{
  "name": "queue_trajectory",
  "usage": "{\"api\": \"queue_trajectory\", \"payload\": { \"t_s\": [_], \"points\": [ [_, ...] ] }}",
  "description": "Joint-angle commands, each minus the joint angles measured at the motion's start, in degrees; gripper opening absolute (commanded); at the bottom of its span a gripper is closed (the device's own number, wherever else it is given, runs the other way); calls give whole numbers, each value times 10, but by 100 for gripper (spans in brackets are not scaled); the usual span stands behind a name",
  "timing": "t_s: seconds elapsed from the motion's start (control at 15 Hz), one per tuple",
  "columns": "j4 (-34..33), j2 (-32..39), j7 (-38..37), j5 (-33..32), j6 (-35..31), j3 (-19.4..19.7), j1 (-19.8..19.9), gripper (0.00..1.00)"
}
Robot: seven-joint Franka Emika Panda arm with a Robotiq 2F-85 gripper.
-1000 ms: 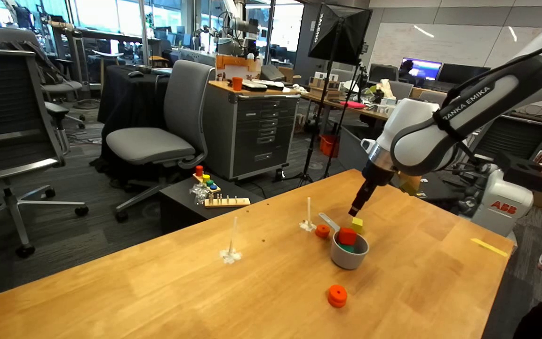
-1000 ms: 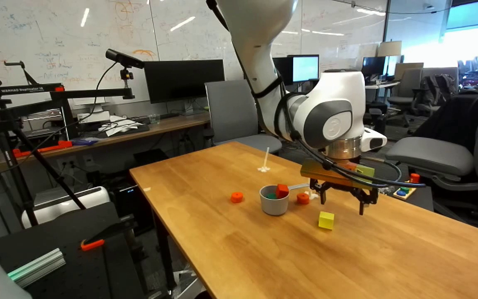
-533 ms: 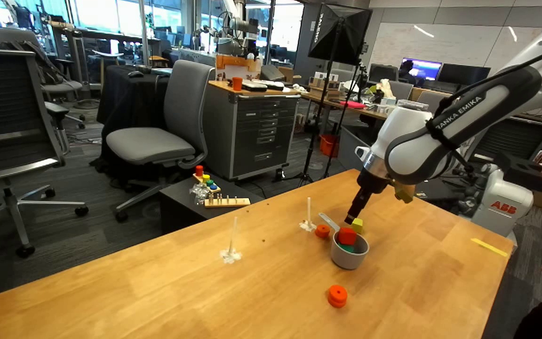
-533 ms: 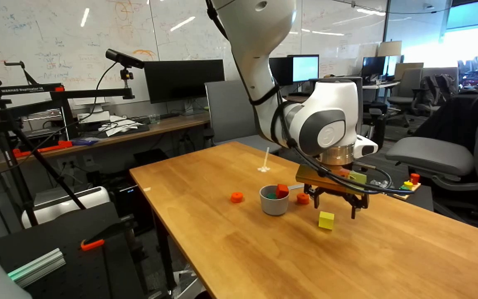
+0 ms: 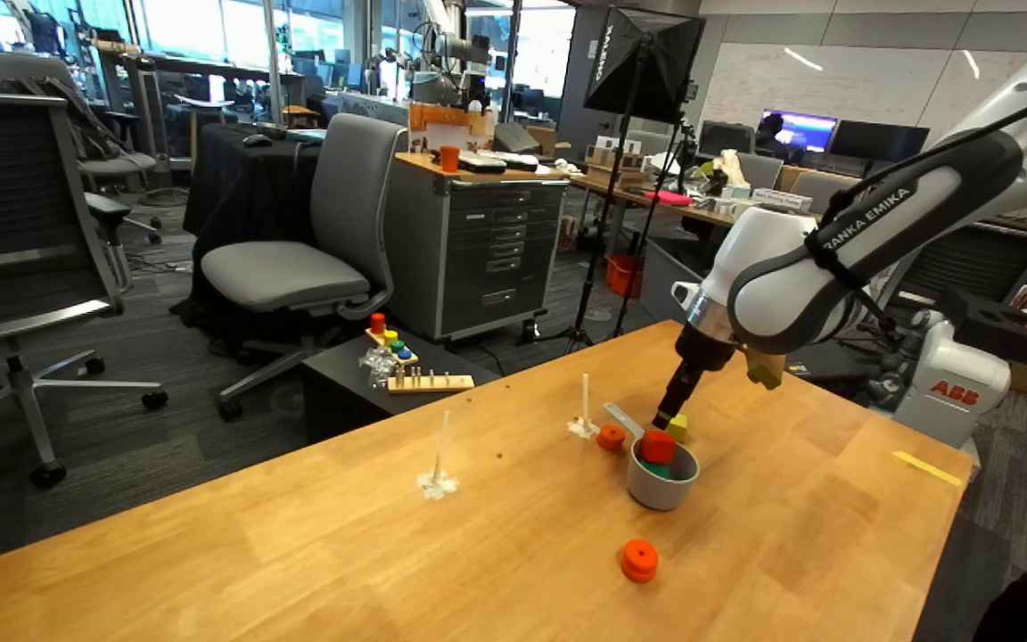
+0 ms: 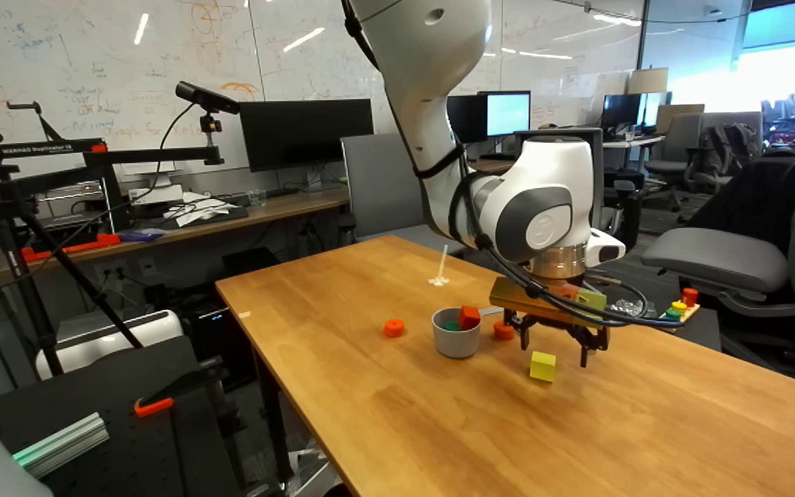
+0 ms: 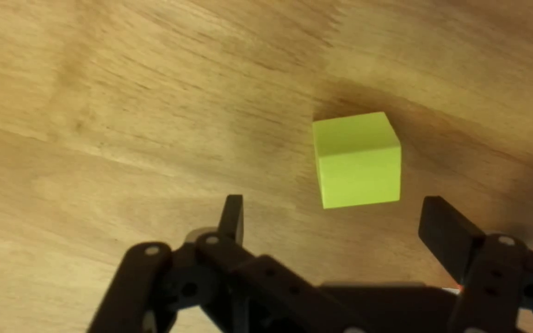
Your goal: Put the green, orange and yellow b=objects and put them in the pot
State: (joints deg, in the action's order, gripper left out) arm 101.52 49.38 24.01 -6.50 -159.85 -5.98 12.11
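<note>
Your gripper (image 7: 334,216) hovers above the table (image 6: 439,428), fingers spread wide — the yellow cube (image 7: 360,162) sits in from the edges, nearer the finger at the wrist view's right, with more room opposite. The pot (image 6: 456,343) stands near the cube; bare wood stretches on the side away from it.

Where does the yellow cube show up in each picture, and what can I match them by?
In an exterior view: yellow cube right of centre, just above the pot, partly hidden.
In an exterior view: yellow cube right of centre, right of the pot and slightly lower.
In the wrist view: yellow cube right of centre, about mid-height.
Shared landmark: the claw, visible in all three.
</note>
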Motion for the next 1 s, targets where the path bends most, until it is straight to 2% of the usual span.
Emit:
{"api": "queue_trajectory", "payload": {
  "t_s": [0.0,0.27,0.47,0.6,0.67,0.73,0.8,0.93],
  "points": [
    [-10,2,6,-7,3,2,-1,66],
    [-10,0,1,-2,7,2,2,33],
    [-11,-1,3,4,13,-4,11,13],
    [-11,-1,0,5,13,-2,13,10],
    [-11,-2,-2,5,12,0,12,14],
    [-12,-2,-6,2,12,5,8,35],
    [-11,-2,-7,2,11,6,8,36],
    [-6,-7,-5,3,4,3,10,50]
  ]
}}
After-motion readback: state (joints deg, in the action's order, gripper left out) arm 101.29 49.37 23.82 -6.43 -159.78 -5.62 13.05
